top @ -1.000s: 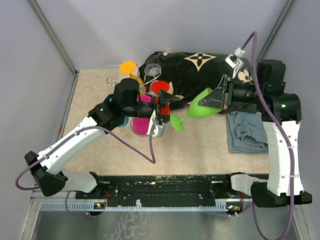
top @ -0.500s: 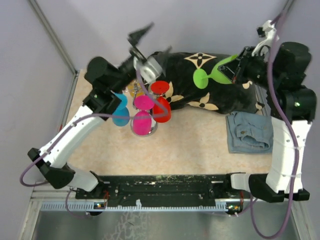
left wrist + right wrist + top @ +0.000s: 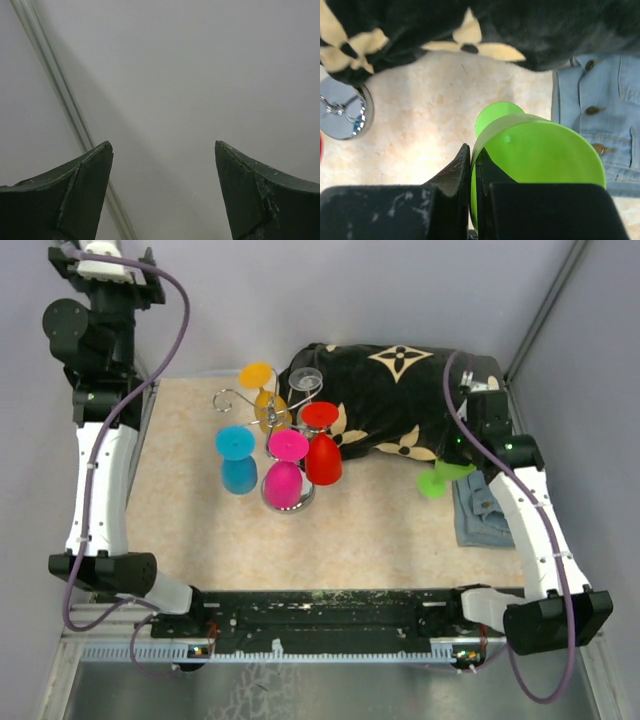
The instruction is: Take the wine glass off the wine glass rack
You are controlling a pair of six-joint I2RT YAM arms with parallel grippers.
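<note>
Right claw (image 3: 471, 160): pinches the green wine glass (image 3: 540, 150) at its bowl, with the thin wall caught between the two fingers and pressed tight. Holds it off the wine glass rack (image 3: 344, 119) and well to the right of it, bowl at the fingertips and round foot beyond them, pointing down toward the surface (image 3: 370, 530). Cannot tell from above whether the foot touches down. Keeps the glass just beside the blue denim garment (image 3: 490, 505), on the edge that faces the rack, and near the front fold of the black flower-patterned blanket (image 3: 400, 390) that stretches from behind the rack to its right.

Left claw (image 3: 162, 145): spread wide, grips nothing, faces a bare wall high up, behind and to the left of the rack.

Around the rack's post: five other glasses (image 3: 322, 455), namely orange, clear, red, pink and blue.
</note>
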